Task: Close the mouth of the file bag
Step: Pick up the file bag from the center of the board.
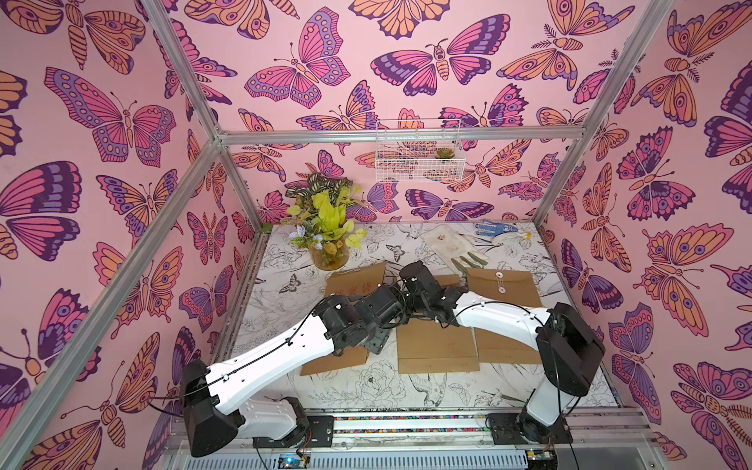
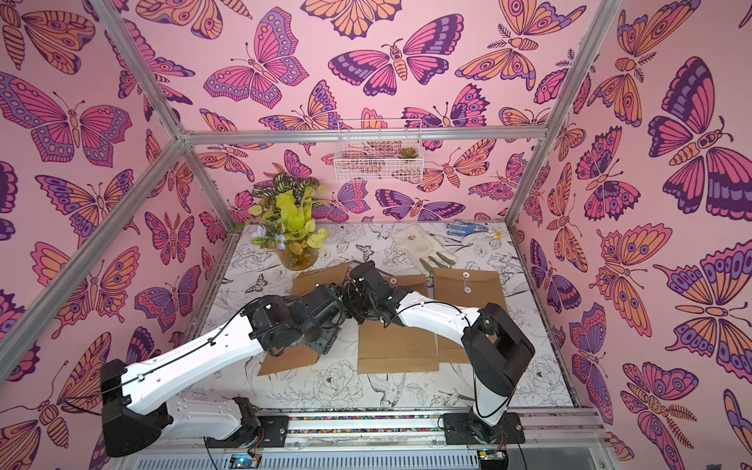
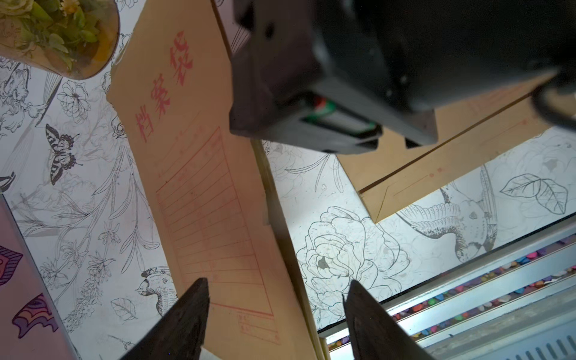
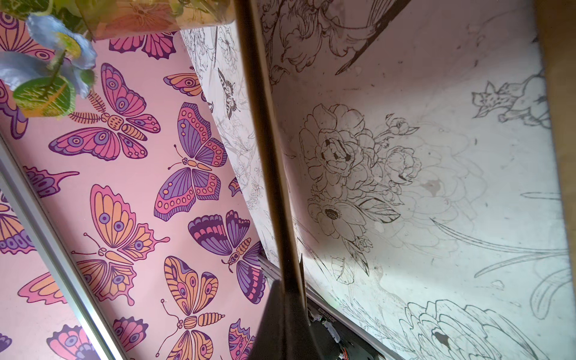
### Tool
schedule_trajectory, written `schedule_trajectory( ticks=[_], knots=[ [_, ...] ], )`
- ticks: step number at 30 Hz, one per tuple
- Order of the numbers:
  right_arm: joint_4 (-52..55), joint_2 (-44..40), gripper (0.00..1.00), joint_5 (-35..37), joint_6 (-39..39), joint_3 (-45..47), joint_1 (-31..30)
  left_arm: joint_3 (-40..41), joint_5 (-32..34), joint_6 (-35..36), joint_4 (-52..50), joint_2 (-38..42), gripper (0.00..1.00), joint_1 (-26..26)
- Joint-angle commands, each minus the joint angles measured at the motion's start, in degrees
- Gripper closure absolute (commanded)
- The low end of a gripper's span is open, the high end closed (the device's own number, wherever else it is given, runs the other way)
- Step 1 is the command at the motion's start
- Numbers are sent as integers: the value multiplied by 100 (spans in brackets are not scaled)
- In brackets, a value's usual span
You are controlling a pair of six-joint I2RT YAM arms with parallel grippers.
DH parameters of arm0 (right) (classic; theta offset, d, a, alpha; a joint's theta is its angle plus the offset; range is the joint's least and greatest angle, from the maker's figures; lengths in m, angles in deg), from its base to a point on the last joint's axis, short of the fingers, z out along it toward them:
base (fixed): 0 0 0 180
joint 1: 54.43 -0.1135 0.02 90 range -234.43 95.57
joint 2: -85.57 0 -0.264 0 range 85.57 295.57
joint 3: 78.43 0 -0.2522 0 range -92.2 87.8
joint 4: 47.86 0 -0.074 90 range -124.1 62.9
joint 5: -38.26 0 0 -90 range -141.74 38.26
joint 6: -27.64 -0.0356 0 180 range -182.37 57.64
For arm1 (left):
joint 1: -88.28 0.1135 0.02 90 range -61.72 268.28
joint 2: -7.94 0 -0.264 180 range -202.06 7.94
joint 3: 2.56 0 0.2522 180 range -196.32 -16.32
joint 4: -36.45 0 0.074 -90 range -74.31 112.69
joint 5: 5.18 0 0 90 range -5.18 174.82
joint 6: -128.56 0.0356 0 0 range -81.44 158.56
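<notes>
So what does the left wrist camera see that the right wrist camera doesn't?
Only the left wrist view: the file bag with red print, the open left gripper, and the right arm looming overhead. Only the right wrist view: a blue flower and a brown paper edge pinched in the shut right gripper. Both: the flower-sketch table cover, the plant vase and some pink butterfly wall.

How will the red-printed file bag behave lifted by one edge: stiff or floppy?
The red-printed file bag looks like thin kraft paper, so it will likely bow, not stay flat. It seems light; a push would probably slide it across the table. The right gripper pinches only its edge, which may crease.
</notes>
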Motion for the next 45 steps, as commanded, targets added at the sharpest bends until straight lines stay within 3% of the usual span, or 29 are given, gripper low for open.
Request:
schedule_trajectory(
  ticks=[1, 9, 12, 18, 20, 25, 31, 38, 41, 45],
  knots=[
    [-135, -280, 100, 74, -111, -211, 15, 204, 52, 192, -373, -20, 30, -33],
    [-200, -298, 100, -8, -165, -439, 6, 498, 430, 372, -329, -261, 35, -33],
    [-194, -324, 100, -51, -165, -463, -3, 574, 663, 429, -346, -187, 45, -42],
    [-13, -255, 100, -181, 149, -774, 6, 475, 941, 626, -337, 263, 79, -65],
    [234, -239, 94, -234, 379, -938, 23, 452, 1053, 727, -343, 345, 87, -67],
    [1082, -588, 65, -194, 1203, -967, 423, 373, 1454, 1054, -338, 555, 100, -67],
    [2433, -1131, 49, 244, 3494, -1440, 1066, 275, 1793, 1696, -101, 795, 100, -8],
    [3656, -1032, 31, 901, 7075, -2130, 1136, 219, 1734, 2740, 530, 859, 100, 221],
    [3559, -1243, 31, 1500, 8646, -1845, 1043, 163, 1711, 3222, 758, 886, 100, 330],
    [3698, -1397, 29, 1761, 10536, -1716, 895, 230, 1548, 3863, 1132, 1039, 100, 479]
  ],
)
